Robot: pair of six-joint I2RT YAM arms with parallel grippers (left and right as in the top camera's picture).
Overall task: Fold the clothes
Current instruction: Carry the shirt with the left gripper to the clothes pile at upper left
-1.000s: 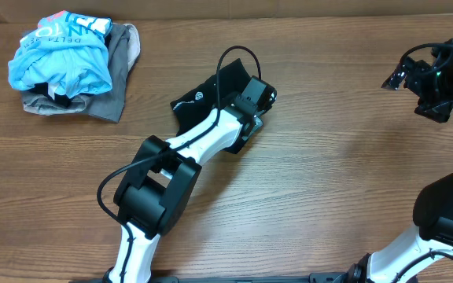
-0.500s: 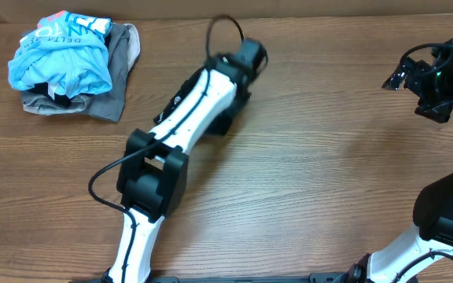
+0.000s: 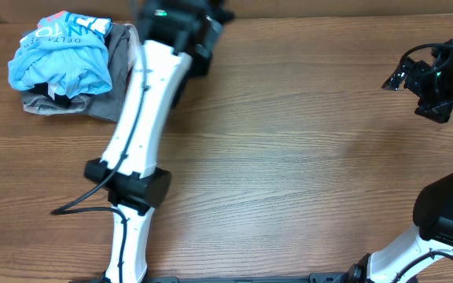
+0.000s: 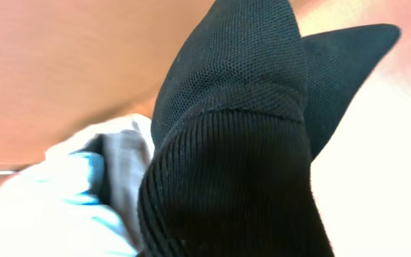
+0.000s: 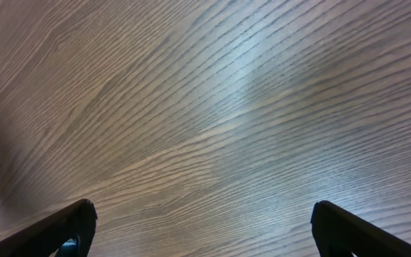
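The wooden table [image 3: 289, 157] is bare across its centre and its whole 3 o'clock half, so that is where I have room to work. My left arm [image 3: 136, 126] is stretched long toward 11 o'clock, nearly to the far edge. At 10 o'clock lies the heap I must leave alone: the light blue printed shirt [image 3: 57, 55] on top of the grey-tan garment [image 3: 120, 75].

The black garment [image 4: 241, 143] is not on the wood. It is bunched up in the left gripper [image 3: 199, 27], which is clenched on it. The left wrist view is filled with its mesh and ribbed band, with the blue and grey heap just beyond, toward 8 o'clock in that view. Bunched like this, I cannot tell its long axis.

I judge the next move turns on this: the cloth hangs at the far edge with the heap just at its 9 o'clock, so it should travel toward 5 o'clock to spread out.

The right gripper [image 3: 429, 82] idles at 2 o'clock, well apart, its jaws spread wide over bare wood and grasping nothing.
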